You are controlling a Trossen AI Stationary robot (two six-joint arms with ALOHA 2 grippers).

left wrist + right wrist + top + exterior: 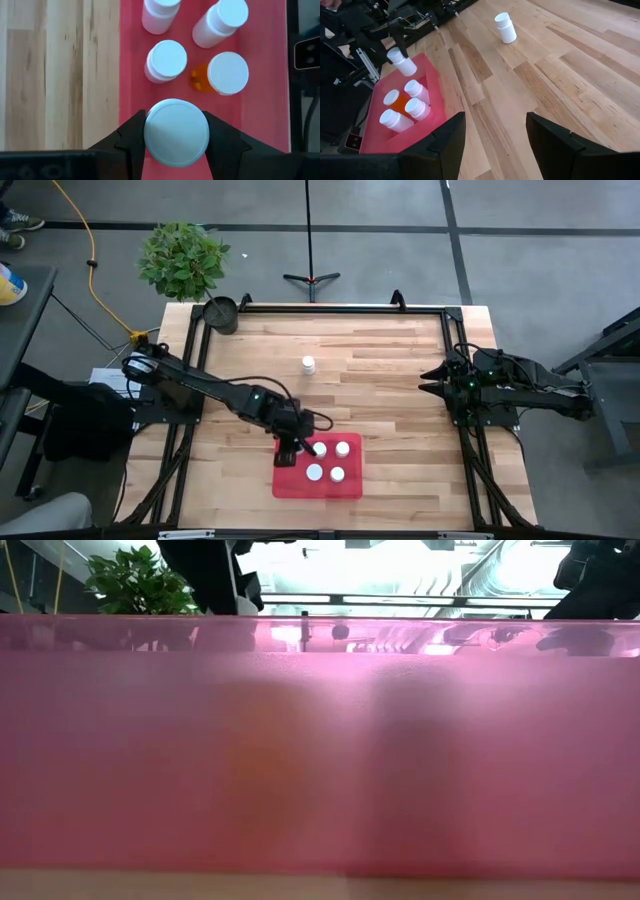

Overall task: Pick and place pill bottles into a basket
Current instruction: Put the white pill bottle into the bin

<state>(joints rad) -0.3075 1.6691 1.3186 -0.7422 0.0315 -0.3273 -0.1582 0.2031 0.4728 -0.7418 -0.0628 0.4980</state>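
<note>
Over the flat red rectangular basket (350,485), a fifth white-capped pill bottle (176,131) is clamped by the left gripper (176,137); four are inside, one white bottle (308,365) remains far; the right gripper (495,132) is held apart.

We see a grey floor (400,240) crossed by dark lines around a pale wooden table (400,380) with a black frame. A leafy green plant (183,258) stands just off one far corner, growing in a dark round pot (220,313). A black stand (311,277) rises beyond the far edge, and a yellow cable (90,240) trails across the floor. Overhead, what may be bright ceiling ducts (470,575) glare.
</note>
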